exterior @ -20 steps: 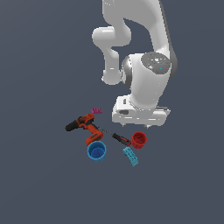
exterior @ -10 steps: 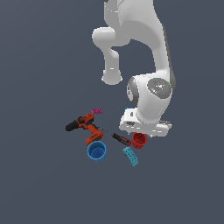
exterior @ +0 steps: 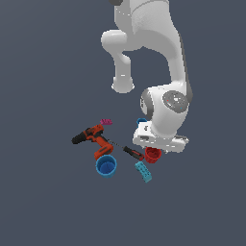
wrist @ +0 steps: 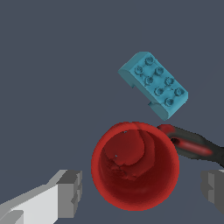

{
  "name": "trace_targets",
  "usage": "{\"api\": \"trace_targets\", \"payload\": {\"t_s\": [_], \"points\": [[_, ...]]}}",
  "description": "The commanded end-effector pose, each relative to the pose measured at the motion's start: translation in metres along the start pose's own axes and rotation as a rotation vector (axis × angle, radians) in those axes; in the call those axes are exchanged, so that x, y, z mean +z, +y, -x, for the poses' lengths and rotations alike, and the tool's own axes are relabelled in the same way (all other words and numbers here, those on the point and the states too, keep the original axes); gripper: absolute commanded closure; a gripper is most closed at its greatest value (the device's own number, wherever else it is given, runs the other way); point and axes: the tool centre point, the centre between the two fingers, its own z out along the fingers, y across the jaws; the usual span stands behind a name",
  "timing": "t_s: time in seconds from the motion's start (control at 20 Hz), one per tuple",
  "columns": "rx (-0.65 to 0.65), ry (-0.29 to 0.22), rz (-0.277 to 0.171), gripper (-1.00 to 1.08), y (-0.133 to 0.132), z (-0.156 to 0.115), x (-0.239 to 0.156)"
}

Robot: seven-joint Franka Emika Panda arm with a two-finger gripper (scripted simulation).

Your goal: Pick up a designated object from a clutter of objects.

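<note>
Wrist view: gripper (wrist: 142, 190) spread wide, nothing held. One finger (wrist: 70, 193) on one side of the red cup (wrist: 134, 165), the other finger (wrist: 214, 186) on the opposite side; both clear of the wall. Cup upright, mouth open to the camera, sitting roughly between the fingers but closer to one pad.

Risk 1: off-centre closure. The nearer pad would likely touch first and shove the light cup sideways rather than clamp it.

Risk 2: screwdriver (wrist: 190, 144) handle lies touching or just beside the cup rim, on the far finger's side. That finger could catch it on descent or pinch it against the cup.

Teal brick (wrist: 154, 84) lies further off, apart from the cup; low concern.

Exterior view: cup (exterior: 153, 154) under the hand, large blue cup (exterior: 106, 166) and drill (exterior: 93, 139) well clear.
</note>
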Motion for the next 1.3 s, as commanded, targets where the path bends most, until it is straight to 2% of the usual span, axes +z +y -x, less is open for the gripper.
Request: {"api": "trace_targets", "payload": {"t_s": [0.0, 0.45, 0.7, 0.75, 1.25], "points": [[0.001, 0.0, 0.0, -0.92, 0.0, 0.0, 0.004], [0.003, 0.001, 0.0, -0.92, 0.0, 0.001, 0.043], [0.004, 0.001, -0.001, -0.92, 0.0, 0.0, 0.05], [0.004, 0.001, -0.001, 1.08, 0.0, 0.0, 0.05], [0.003, 0.005, -0.003, 1.08, -0.001, -0.001, 0.047]]}}
